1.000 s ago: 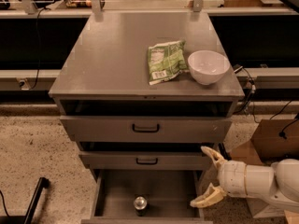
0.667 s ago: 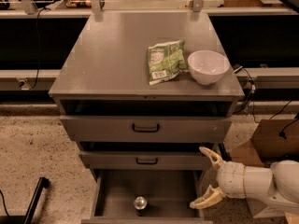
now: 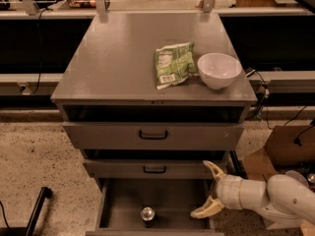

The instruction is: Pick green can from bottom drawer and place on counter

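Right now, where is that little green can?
The green can stands in the open bottom drawer, near its front edge. The gripper, open, hovers at the drawer's right side, not touching the can.

1. This looks like a robotics lab or a workshop, not a home.
2. A grey metal drawer cabinet [image 3: 108,136] stands on a speckled hard floor [image 3: 34,156].
3. Loose cables [image 3: 39,50] hang behind it, and a cardboard box [image 3: 285,146] lies at the right.
4. The robot's gripper [image 3: 206,191], fingers spread, is at the right side of the open bottom drawer [image 3: 182,200].
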`<state>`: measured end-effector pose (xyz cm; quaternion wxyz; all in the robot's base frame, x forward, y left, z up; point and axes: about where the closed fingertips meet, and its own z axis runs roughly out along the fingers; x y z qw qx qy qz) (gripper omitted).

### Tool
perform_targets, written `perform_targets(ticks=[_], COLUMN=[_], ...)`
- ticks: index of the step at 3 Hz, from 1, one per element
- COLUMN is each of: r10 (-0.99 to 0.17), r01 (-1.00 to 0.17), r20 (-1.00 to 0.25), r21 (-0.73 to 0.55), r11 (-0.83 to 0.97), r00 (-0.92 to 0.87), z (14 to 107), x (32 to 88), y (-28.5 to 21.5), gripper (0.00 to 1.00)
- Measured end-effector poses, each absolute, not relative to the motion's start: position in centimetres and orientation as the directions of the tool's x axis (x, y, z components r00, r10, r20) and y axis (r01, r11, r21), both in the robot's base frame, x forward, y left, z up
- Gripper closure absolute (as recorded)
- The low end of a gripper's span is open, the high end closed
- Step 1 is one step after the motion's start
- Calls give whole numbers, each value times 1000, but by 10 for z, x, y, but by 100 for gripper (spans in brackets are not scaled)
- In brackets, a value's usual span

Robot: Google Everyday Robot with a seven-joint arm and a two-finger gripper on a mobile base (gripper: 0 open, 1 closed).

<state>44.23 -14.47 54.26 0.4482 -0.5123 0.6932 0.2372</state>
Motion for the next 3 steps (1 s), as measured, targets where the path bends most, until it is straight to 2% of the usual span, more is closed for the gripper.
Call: perform_targets(ticks=[2,3], r10=[-526,-521], r01=[-915,-916], r20=[-847,-849], r21=[-149,-140], r11=[376,376], r00=[-78,-83], z=[422,415], x=[468,467], y=[-125,-122], gripper=[0,0])
